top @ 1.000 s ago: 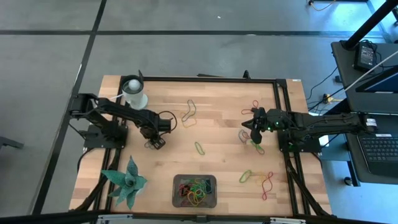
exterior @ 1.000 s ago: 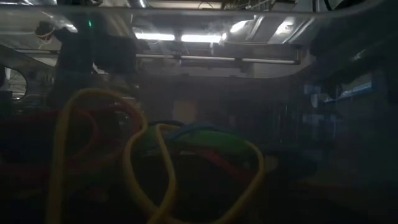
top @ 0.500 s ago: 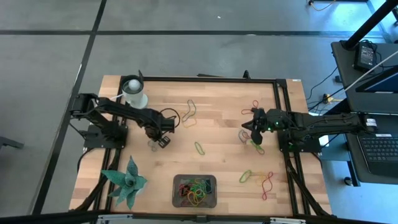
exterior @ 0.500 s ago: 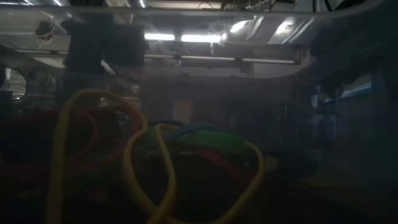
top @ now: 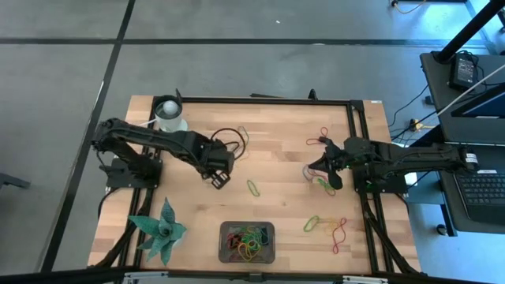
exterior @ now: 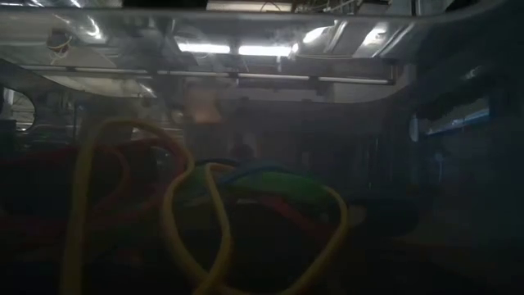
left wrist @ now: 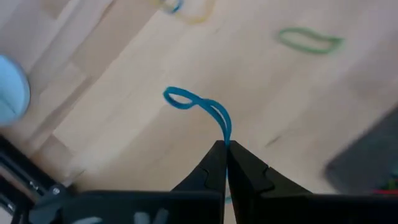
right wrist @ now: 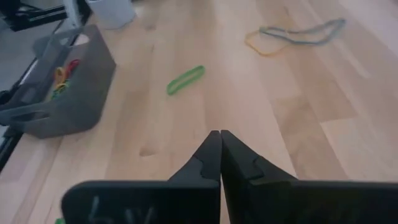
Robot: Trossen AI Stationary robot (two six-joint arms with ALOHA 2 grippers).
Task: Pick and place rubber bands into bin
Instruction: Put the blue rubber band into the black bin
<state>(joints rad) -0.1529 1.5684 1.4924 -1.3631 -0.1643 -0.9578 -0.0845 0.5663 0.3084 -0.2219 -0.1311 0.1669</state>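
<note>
My left gripper [top: 220, 179] hangs over the left-middle of the wooden table, pointing down and shut on a blue rubber band [left wrist: 189, 99]. The dark grey bin [top: 272, 229] stands at the near edge with several coloured bands in it; the low view shows them up close, with a yellow one [exterior: 205, 229] in front. Loose bands lie on the wood: a green one [top: 253, 188], a yellow and blue pair [top: 239, 142], and a red one [top: 322, 136]. My right gripper [top: 310, 170] is shut with nothing in it at the right-middle, beside a green band [top: 325, 185]. My left gripper pinches one end of the blue band [left wrist: 227, 127] between its two fingertips [left wrist: 214, 158], coming at it from above. The rest of the loop hangs below the fingers with a twist in it, over the bare wood.
A white cup [top: 169, 117] stands at the far left corner and a green plant model [top: 160, 231] at the near left. More bands [top: 327, 227] lie near the right front. Bare wood lies between my left gripper and the bin.
My left gripper has risen from the table and moved toward the table's right edge, taking the blue band up with it. My right gripper has turned a little in place.
</note>
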